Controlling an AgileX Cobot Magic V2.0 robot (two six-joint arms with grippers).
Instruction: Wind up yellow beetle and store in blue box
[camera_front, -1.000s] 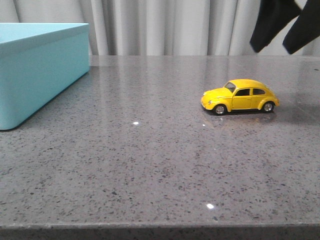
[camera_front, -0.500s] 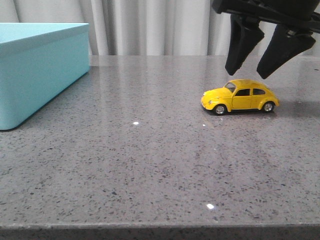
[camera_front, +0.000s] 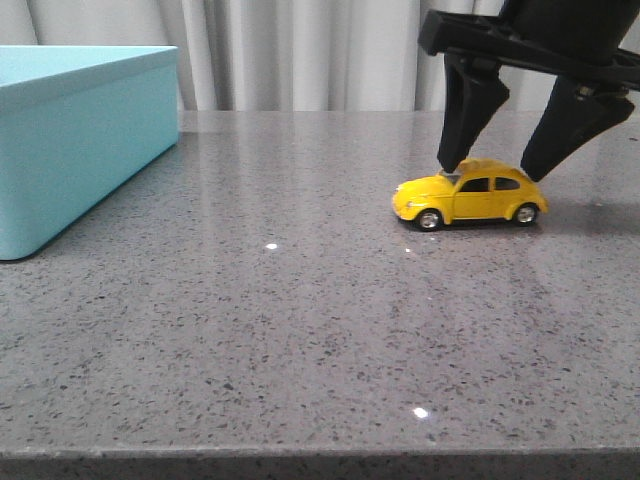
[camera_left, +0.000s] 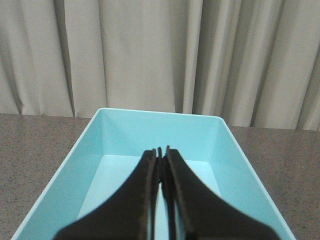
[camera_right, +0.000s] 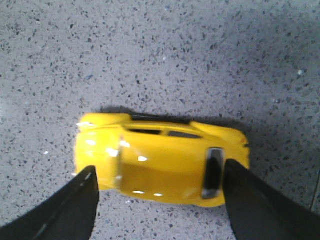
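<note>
On the grey speckled tabletop (camera_front: 300, 330), the yellow toy car (camera_front: 468, 195) stood on its wheels, nose toward the blue box (camera_front: 80, 140) well apart at the left. Over it, the right pincer (camera_front: 495, 170) was spread open, one finger at the bonnet, one at the tail. Above the box, the left pincer (camera_left: 161, 156) was closed, holding nothing.

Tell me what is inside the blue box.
The blue box shows only bare floor and walls. The shut left gripper hides a strip of its floor and near end.
</note>
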